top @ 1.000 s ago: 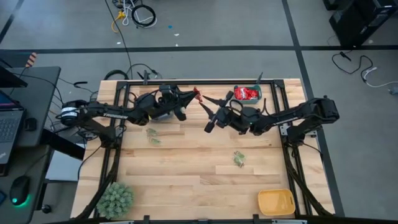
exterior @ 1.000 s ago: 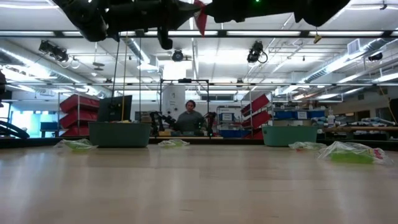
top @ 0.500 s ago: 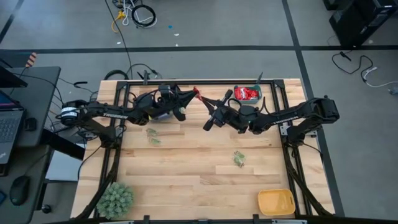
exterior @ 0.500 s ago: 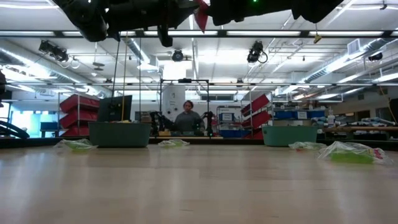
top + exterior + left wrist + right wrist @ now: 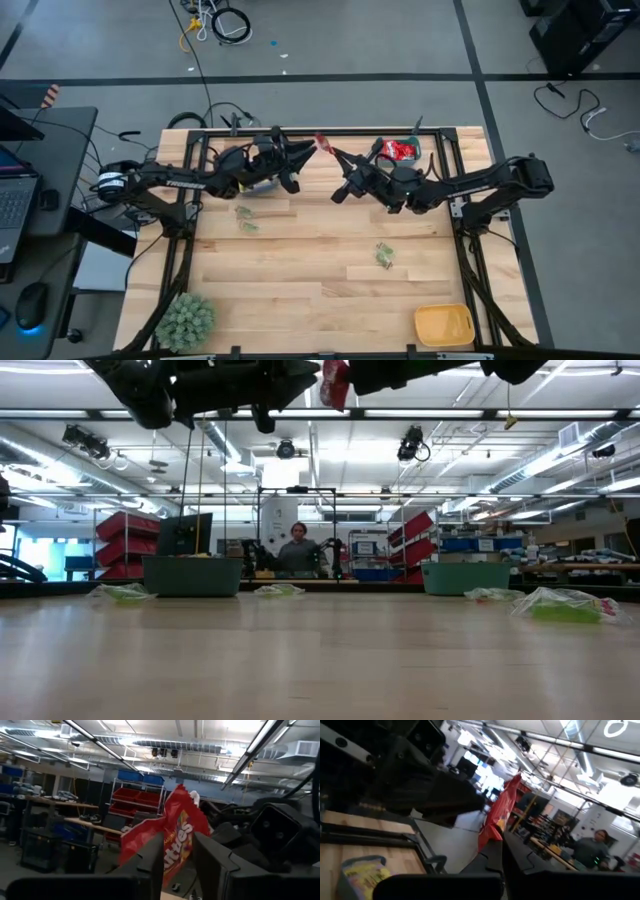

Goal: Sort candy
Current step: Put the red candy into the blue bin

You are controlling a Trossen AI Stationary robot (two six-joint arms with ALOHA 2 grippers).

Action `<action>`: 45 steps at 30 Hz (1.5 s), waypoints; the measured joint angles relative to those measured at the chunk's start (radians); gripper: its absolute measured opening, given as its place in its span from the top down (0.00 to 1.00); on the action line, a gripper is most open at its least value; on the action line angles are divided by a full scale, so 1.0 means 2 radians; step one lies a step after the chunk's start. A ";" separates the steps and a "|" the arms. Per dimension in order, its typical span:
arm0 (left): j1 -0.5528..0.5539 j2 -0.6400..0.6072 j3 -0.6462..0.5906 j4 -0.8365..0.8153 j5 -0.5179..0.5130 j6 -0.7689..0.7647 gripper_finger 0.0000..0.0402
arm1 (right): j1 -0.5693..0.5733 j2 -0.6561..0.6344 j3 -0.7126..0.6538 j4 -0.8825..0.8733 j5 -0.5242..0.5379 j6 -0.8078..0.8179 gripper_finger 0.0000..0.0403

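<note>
shiny red candy packet [image 5: 172,837] with white and yellow lettering. pale green packets [image 5: 384,256] on light, banded wood table [image 5: 300,260]. teal bin [image 5: 398,152] full of red; yellow-orange bin [image 5: 444,325]. fuzzy green plant [image 5: 185,320]. dark black arms and fingers [image 5: 215,865]. red shelf bins [image 5: 125,545] behind.

L arm reaches in from table's left edge, raised high over far centre; L gripper [image 5: 308,153] w/ fingers [image 5: 152,855] parted around a red packet [image 5: 321,143]. R arm stretches in from right edge, same height; R gripper [image 5: 333,154] clamped tight on that packet. Tips nearly meet mid-air.
</note>
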 joint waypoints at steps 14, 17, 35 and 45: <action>0.011 -0.053 -0.034 -0.046 0.003 0.066 0.95 | -0.034 -0.121 0.000 -0.346 0.127 0.157 1.00; 0.012 -0.072 -0.059 -0.049 0.002 0.067 0.98 | -0.065 -0.149 0.000 -0.481 0.122 0.235 1.00; 0.011 -0.089 -0.112 -0.064 0.016 0.066 1.00 | -0.229 -0.055 -0.037 -0.691 0.059 0.266 1.00; 0.011 -0.089 -0.113 -0.089 0.019 0.074 1.00 | -0.262 -0.008 -0.069 -0.673 0.039 0.266 1.00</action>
